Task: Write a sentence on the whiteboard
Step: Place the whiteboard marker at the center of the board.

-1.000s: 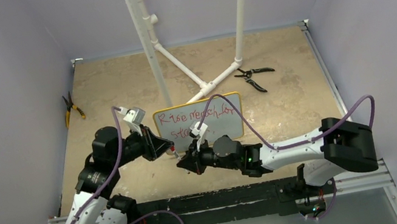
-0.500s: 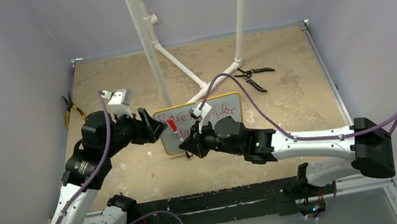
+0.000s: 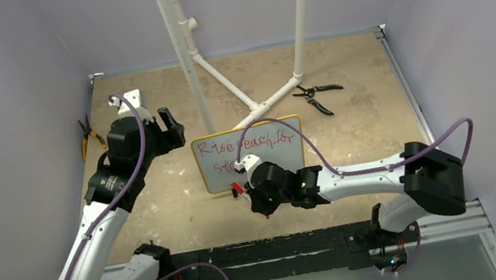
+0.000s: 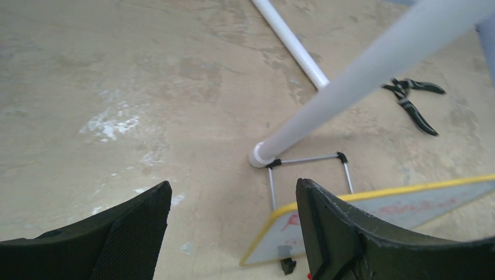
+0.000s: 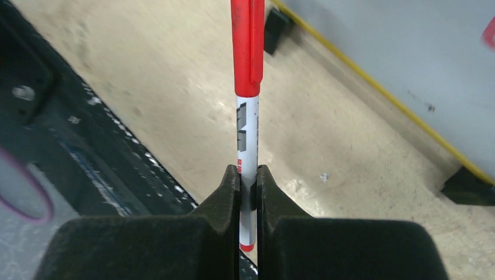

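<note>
Left jaws released, withdrawn clear of whiteboard (image 3: pixel 272 153); right jaws clench marker (image 5: pixel 248 125) at lower edge

Beige, mottled table (image 3: pixel 145 96), walled in pale lilac on three sides. On its far half, a white pipe frame (image 3: pixel 188 73): three uprights, the right one leaning, joined low by slanted floor pipes meeting near the middle. Just right of those floor pipes, black pliers (image 3: pixel 316 96) lying flat, handles spread. At the far left edge, against the wall, yellow-handled pliers (image 3: pixel 90 137), well apart from the black pair. Nearer the front, a marker (image 5: pixel 247 58) with a red cap and white barrel.
</note>
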Available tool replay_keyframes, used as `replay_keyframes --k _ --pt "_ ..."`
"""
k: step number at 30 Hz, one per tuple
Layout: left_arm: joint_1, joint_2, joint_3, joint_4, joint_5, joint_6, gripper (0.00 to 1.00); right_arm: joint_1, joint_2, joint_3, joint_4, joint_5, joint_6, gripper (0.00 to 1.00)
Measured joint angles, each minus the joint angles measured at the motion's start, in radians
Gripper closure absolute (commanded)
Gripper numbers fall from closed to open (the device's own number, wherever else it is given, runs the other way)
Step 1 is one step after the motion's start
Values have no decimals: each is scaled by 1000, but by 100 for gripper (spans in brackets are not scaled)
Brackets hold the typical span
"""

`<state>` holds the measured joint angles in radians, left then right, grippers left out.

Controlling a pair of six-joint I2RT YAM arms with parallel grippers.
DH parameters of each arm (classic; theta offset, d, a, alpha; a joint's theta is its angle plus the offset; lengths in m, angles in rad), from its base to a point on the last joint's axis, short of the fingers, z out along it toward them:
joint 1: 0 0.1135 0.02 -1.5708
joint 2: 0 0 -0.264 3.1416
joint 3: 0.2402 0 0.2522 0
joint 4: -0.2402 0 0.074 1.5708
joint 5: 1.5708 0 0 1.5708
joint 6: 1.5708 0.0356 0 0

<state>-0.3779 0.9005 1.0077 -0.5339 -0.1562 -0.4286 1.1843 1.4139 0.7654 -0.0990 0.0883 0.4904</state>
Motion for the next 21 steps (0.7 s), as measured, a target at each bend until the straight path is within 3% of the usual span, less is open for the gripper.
replay_keyframes --k 2,6,7,9,15,17,21 --pt "11 10 -2 6 -49 3 23 0 33 0 -27 3 10 81" --pt "17 3 -26 31 -164 14 22 0 53 -1 -74 15 39 40" --pt "17 -1 -36 38 -192 22 22 0 51 -1 -78 22 44 22" --pt "18 -12 -59 52 -248 32 20 0 42 -1 -89 34 51 3" --pt "18 -62 -135 90 -356 57 15 -3 -47 41 -147 97 20 1" --pt "18 -69 -140 98 -376 63 9 -14 -75 95 -154 107 -6 1" --pt "19 -65 -138 135 -383 73 8 -107 -127 235 -111 102 -78 1"
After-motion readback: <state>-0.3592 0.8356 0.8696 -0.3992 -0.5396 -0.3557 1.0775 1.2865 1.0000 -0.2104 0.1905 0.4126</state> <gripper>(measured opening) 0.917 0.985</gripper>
